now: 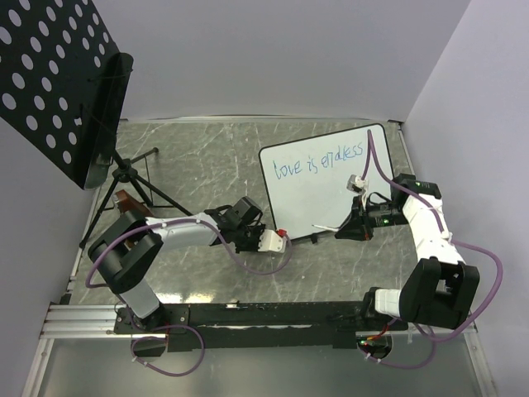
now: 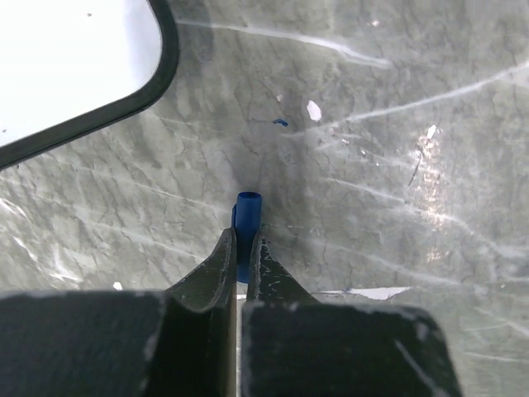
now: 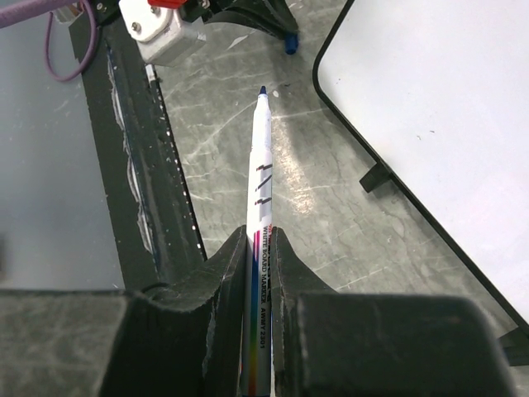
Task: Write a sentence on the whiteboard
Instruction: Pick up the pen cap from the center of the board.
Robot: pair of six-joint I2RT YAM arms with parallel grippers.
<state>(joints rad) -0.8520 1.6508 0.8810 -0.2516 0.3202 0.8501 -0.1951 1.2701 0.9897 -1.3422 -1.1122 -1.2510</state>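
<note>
The whiteboard lies at the right of the marble table, with the sentence "love is endless" in blue across its top. My right gripper sits at the board's near edge, shut on a white whiteboard marker. The marker's bare blue tip points left over the table. My left gripper is low by the board's near-left corner and shut on the marker's blue cap. In the right wrist view that cap shows just beyond the marker tip, and the whiteboard lies to the right.
A black perforated panel stands on a tripod at the back left. A black rail runs along the table's near edge. Small blue marks dot the table. Walls close in the back and right.
</note>
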